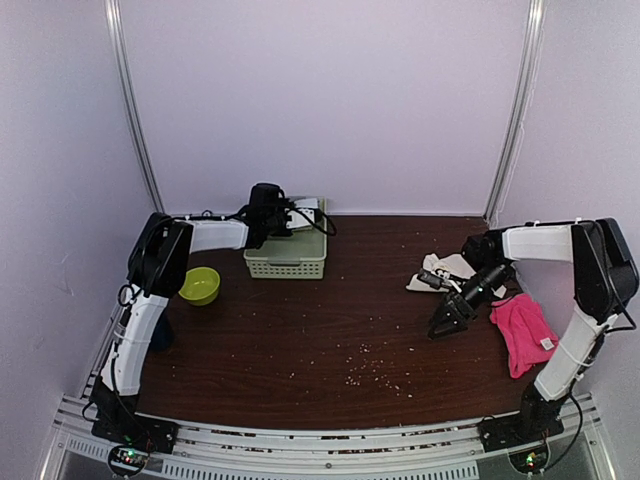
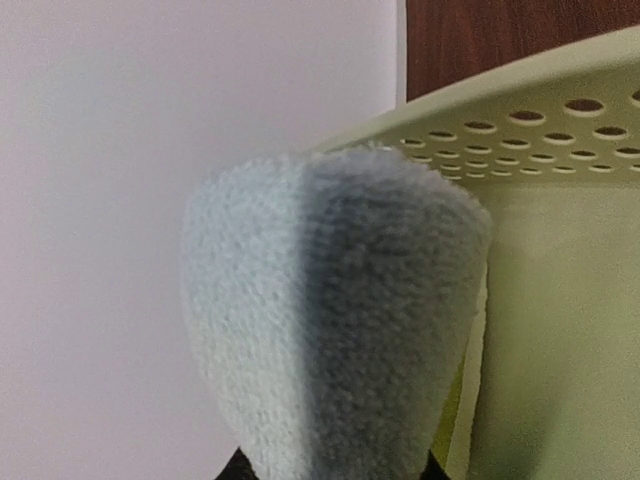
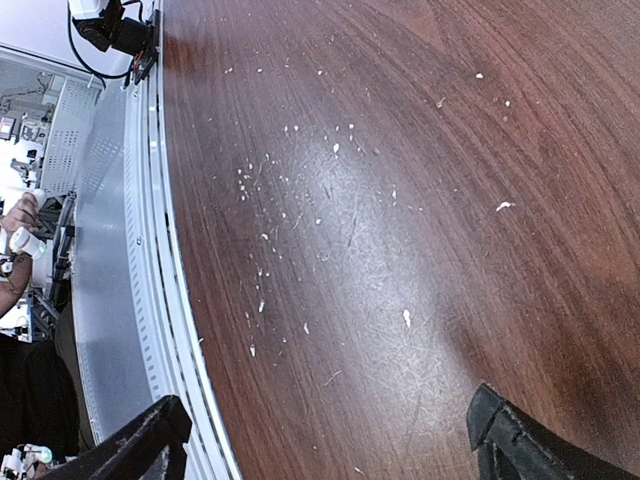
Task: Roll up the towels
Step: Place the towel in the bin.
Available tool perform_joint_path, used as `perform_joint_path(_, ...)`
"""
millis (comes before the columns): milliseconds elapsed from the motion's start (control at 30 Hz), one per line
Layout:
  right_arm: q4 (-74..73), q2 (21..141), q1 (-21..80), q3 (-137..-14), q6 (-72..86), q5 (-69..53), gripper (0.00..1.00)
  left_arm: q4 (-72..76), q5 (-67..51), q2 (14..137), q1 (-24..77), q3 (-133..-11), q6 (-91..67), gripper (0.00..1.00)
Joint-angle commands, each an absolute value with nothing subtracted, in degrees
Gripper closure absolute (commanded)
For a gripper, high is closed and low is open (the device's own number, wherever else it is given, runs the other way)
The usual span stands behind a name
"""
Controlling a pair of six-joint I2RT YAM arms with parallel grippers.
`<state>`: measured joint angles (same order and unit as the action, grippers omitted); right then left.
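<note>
The dark wooden desk, flecked with crumbs, is bare through its middle and near edge, with pale walls on three sides. At the back stands a pale green perforated plastic basket. Over it the left hand grips a fluffy light blue towel. A hot pink towel lies near the right edge, with a cream-white towel behind it. Between them hangs the right hand, spread wide and holding nothing.

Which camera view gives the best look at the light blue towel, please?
The left wrist view: the light blue towel fills it, pile texture clear, against the green basket. The top view shows at most a pale patch by the left gripper; the right wrist view shows none.
</note>
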<state>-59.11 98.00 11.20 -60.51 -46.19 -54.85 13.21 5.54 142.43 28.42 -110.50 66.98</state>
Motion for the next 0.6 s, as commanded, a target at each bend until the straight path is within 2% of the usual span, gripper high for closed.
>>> perform_joint_path(0,-61.3,98.8,10.8,-62.2,-48.0,-56.4,0.00,14.8,4.1,142.3,27.7,-110.3,66.8,1.00)
perform_joint_path(567,-62.9,100.5,10.8,-63.0,-49.4,-56.8,0.00,3.7,-2.0,146.0,27.3,-113.9,62.8,1.00)
